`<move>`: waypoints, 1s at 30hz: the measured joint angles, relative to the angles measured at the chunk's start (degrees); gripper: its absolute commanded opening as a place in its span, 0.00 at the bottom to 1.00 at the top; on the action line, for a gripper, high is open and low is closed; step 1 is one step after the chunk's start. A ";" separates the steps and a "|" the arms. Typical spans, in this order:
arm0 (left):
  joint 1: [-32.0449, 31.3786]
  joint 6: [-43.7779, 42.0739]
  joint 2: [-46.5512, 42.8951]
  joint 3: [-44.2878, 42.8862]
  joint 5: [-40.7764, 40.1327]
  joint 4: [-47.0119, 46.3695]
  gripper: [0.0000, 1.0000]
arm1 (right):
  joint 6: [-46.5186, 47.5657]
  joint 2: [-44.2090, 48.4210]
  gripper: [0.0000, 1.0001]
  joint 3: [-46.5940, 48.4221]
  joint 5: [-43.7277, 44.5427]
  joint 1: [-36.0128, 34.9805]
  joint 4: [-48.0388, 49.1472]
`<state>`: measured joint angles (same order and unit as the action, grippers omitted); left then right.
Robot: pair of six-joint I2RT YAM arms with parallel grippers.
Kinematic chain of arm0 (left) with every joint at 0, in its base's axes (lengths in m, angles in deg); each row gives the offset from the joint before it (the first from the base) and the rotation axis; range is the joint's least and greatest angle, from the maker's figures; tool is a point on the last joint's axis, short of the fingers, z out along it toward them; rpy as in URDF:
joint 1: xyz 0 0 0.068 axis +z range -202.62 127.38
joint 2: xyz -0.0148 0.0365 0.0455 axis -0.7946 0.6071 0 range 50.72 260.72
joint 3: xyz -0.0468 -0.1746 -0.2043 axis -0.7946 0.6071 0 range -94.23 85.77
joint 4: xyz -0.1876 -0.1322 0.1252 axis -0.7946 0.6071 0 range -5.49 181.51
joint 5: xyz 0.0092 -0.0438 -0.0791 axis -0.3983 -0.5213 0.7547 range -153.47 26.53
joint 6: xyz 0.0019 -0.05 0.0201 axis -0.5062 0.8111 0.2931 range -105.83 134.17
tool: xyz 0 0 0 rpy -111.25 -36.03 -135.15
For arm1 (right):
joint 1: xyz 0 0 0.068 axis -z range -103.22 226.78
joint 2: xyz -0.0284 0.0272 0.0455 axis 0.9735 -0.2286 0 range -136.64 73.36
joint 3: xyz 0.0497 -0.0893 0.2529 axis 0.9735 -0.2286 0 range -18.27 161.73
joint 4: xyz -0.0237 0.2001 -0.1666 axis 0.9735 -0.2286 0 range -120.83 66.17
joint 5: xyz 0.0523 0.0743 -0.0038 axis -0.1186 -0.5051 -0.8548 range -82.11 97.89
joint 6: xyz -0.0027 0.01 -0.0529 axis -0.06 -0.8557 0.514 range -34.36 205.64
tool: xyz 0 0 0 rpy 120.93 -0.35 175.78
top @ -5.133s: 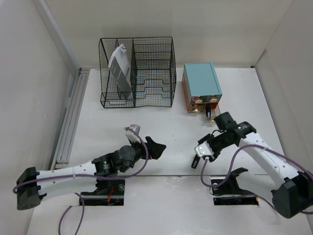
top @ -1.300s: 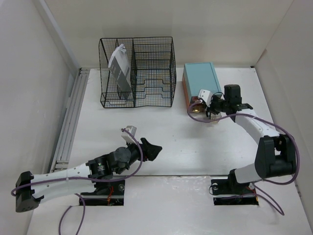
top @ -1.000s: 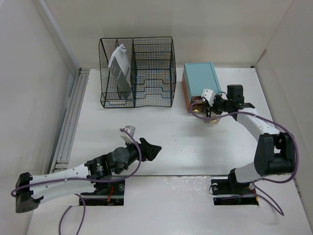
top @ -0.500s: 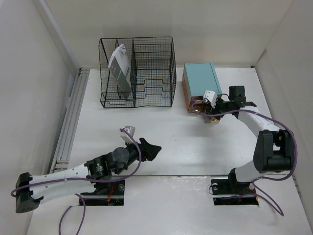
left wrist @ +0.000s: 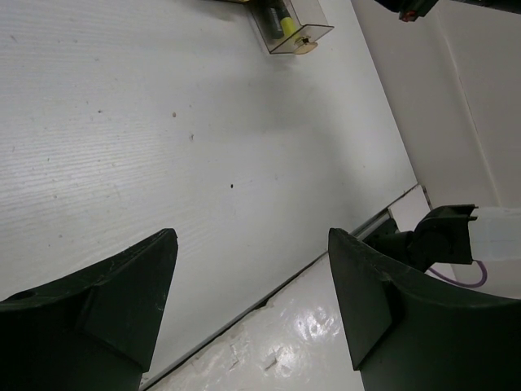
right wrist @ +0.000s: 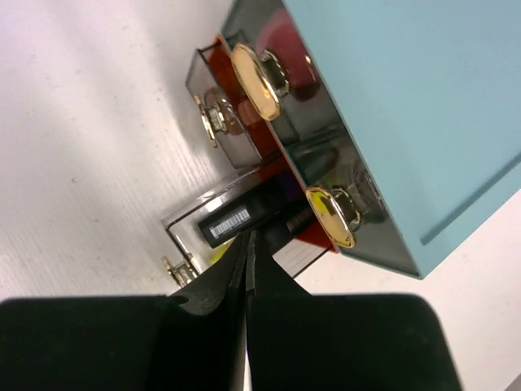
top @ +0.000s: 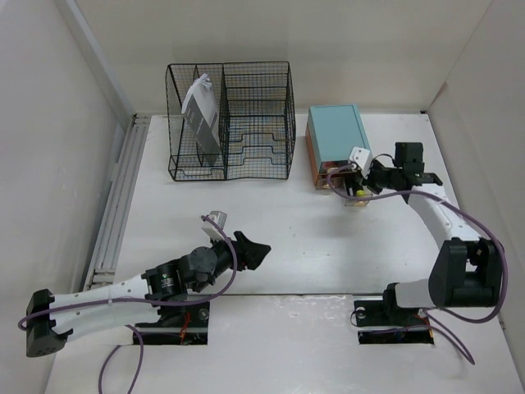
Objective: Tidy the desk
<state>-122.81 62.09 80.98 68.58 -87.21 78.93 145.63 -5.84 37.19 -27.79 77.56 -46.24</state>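
Desk (top: 279, 222) job looks near done; drawer (right wrist: 191, 220) of teal box (top: 336, 135) stands open, likely needs closing; right gripper (right wrist: 246, 244) pinched together, nothing visible in it; left gripper (left wrist: 252, 244) spread wide, empty.

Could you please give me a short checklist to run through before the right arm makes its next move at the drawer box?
1. Right gripper shut, nothing visible between its fingers: ok.
2. Right gripper aimed at the pulled-out clear drawer of the drawer box: ok.
3. Contents sit below the drawer's rim: cannot tell. A black labelled stick and a yellow item lie inside.
4. Drawer pushed in: not ok, it stands out from the box front.
5. Left gripper open, empty and well away from the box: ok.
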 measured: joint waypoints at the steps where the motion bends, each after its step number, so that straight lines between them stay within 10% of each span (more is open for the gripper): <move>1: 0.00 0.00 0.00 0.00 0.00 0.00 0.72 | 0.63 0.61 0.00 0.07 -0.50 0.00 -0.63; 14: 0.00 0.00 0.00 0.00 0.00 0.00 0.72 | 19.26 -11.67 0.00 7.39 0.79 0.00 -25.29; 30: 0.00 -0.04 1.79 -0.04 0.02 -0.09 0.72 | -1.31 -7.37 0.00 -3.23 22.47 -9.20 4.02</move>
<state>-122.81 62.04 82.77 68.53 -87.19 78.84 144.32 -13.21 33.96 -5.32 68.36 -42.22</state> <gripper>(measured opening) 0.716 0.009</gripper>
